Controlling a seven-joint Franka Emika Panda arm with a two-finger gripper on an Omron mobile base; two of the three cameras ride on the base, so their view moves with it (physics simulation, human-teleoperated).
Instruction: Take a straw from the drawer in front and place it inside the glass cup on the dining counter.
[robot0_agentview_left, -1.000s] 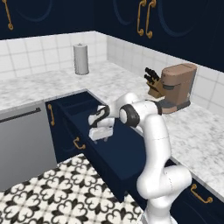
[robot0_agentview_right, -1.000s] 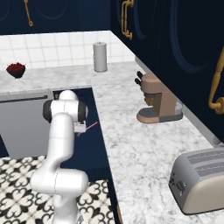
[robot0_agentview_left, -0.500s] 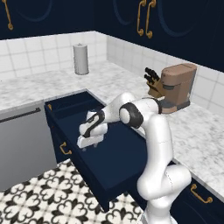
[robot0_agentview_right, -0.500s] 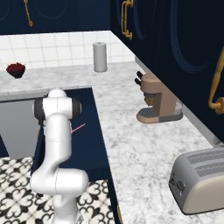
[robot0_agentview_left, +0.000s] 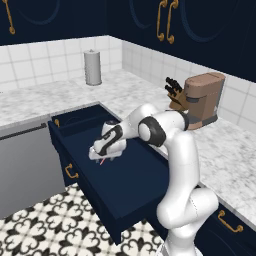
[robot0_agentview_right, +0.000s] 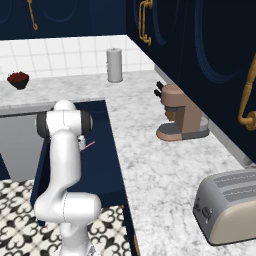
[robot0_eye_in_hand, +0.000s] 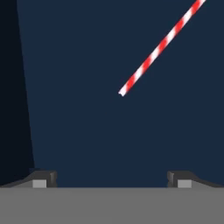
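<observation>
Gripper (robot0_eye_in_hand: 112, 177) poised low inside the open drawer (robot0_agentview_left: 130, 187), with our fingers spread wide and empty.

We see the straw (robot0_eye_in_hand: 159, 49) lying flat on the navy drawer floor, red and white striped, its near end ahead of our fingertips and apart from them, its length running off toward the upper right of the hand view. From the right base view a short pink stretch of it shows just beside our arm, inside the drawer. On the marble worktop (robot0_agentview_right: 150, 150) stand a paper towel roll (robot0_agentview_left: 92, 67), a coffee machine (robot0_agentview_right: 182, 112) and a toaster (robot0_agentview_right: 227, 205).
</observation>
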